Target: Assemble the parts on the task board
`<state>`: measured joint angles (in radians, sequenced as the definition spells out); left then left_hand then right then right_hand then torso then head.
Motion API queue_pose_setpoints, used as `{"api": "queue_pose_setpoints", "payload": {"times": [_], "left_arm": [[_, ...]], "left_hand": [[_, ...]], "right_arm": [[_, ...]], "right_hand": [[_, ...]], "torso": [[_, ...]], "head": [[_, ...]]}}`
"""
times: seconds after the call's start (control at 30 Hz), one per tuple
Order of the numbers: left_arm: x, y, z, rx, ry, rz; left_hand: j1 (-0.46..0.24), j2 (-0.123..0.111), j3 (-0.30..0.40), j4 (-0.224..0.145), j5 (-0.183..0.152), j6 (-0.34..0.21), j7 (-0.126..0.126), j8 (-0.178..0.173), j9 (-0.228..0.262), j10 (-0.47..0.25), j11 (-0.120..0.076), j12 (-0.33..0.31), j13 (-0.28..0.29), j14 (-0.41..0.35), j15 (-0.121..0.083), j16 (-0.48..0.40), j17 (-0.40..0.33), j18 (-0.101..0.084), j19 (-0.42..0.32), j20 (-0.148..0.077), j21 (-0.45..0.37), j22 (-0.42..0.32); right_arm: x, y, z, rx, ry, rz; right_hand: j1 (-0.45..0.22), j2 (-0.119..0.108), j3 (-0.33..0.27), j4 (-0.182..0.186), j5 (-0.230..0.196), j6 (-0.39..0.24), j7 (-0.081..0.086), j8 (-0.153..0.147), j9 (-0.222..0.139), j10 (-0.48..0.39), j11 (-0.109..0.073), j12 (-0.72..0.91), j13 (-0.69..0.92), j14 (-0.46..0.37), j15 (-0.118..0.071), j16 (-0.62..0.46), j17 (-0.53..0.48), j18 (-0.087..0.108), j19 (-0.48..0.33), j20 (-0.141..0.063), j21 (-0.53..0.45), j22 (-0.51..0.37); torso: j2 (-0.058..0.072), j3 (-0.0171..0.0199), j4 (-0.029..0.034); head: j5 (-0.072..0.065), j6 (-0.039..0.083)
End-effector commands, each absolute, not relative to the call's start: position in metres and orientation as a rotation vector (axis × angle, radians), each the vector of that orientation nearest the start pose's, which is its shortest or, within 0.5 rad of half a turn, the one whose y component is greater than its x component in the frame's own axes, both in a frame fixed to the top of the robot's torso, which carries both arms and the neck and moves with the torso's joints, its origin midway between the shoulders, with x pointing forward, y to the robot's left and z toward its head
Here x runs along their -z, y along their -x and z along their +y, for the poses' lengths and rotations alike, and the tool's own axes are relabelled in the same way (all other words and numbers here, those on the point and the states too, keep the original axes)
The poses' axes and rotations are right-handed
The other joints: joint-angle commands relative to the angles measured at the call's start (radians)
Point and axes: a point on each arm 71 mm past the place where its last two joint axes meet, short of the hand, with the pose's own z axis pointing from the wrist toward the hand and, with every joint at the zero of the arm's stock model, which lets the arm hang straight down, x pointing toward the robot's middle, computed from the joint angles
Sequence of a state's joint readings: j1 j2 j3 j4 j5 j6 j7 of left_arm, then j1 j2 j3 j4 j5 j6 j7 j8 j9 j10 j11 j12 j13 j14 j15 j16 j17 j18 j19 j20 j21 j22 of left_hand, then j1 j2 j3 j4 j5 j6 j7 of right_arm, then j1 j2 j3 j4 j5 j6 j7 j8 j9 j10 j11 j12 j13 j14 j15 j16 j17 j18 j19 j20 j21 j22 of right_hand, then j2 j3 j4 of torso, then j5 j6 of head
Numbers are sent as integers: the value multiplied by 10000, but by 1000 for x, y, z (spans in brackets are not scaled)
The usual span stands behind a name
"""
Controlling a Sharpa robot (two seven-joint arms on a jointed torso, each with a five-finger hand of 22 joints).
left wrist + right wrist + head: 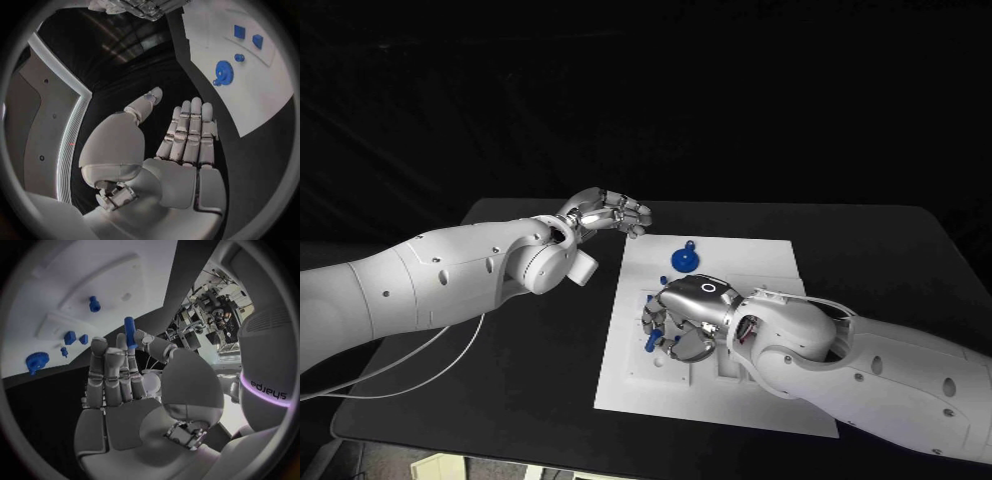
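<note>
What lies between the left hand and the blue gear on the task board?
In the head view only bare surface lies between the left hand and the blue gear: black table, then the white task board itself.

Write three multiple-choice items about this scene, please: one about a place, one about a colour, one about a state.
1. Where is the left hand?
A. over the black table, beside the task board
B. on the gear
C. under the right arm

2. What colour is the gear?
A. grey
B. blue
C. red

3. What is the right hand doing?
A. lying open
B. pressing the gear
C. holding a blue peg in its fingers

Answers: 1 A, the head view shows it off the board's edge. 2 B, it is plainly blue. 3 C, the right wrist view shows the peg pinched.
</note>
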<state>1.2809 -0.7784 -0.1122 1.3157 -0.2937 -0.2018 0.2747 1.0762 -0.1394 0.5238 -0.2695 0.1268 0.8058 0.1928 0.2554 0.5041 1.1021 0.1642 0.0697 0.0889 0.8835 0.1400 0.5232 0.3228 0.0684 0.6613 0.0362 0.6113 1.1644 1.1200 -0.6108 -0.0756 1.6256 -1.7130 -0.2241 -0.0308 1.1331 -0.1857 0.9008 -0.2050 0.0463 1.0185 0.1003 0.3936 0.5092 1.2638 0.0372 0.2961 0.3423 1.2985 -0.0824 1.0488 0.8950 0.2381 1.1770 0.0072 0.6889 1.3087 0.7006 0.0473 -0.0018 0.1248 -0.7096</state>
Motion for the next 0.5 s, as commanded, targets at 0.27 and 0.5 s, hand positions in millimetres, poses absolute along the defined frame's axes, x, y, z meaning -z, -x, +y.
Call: {"api": "queue_pose_setpoints", "payload": {"times": [0.27, 0.5], "left_arm": [[178, -528, 229, 13484, 7879, 16232], [178, -528, 230, 13464, 7889, 16229]], "left_hand": [[19, -2, -25, 65, 18, -79, -12, 54, -17, -70, -12, 12, -14, -83, 1, -69, 22, 102, -52, 31, -47, 18], [17, -2, -26, 66, 18, -80, -12, 56, -17, -70, -12, 12, -17, -84, 2, -74, 28, 102, -54, 32, -50, 21]], "right_arm": [[228, -406, -47, -8932, 7329, 16496], [232, -405, -47, -8900, 7386, 16642]], "right_hand": [[14, 115, -6, -89, 24, 70, 19, 42, 342, 191, -168, 30, 22, -29, -76, 39, 17, 237, 18, -46, 76, 193], [1, 127, -9, -104, 24, 70, 20, 41, 354, 191, -168, 32, 34, -27, -77, 39, 21, 237, 19, -47, 83, 192]], "torso": [[2, 16, -17], [1, 16, -13]], "head": [[90, -125], [95, -170]]}}
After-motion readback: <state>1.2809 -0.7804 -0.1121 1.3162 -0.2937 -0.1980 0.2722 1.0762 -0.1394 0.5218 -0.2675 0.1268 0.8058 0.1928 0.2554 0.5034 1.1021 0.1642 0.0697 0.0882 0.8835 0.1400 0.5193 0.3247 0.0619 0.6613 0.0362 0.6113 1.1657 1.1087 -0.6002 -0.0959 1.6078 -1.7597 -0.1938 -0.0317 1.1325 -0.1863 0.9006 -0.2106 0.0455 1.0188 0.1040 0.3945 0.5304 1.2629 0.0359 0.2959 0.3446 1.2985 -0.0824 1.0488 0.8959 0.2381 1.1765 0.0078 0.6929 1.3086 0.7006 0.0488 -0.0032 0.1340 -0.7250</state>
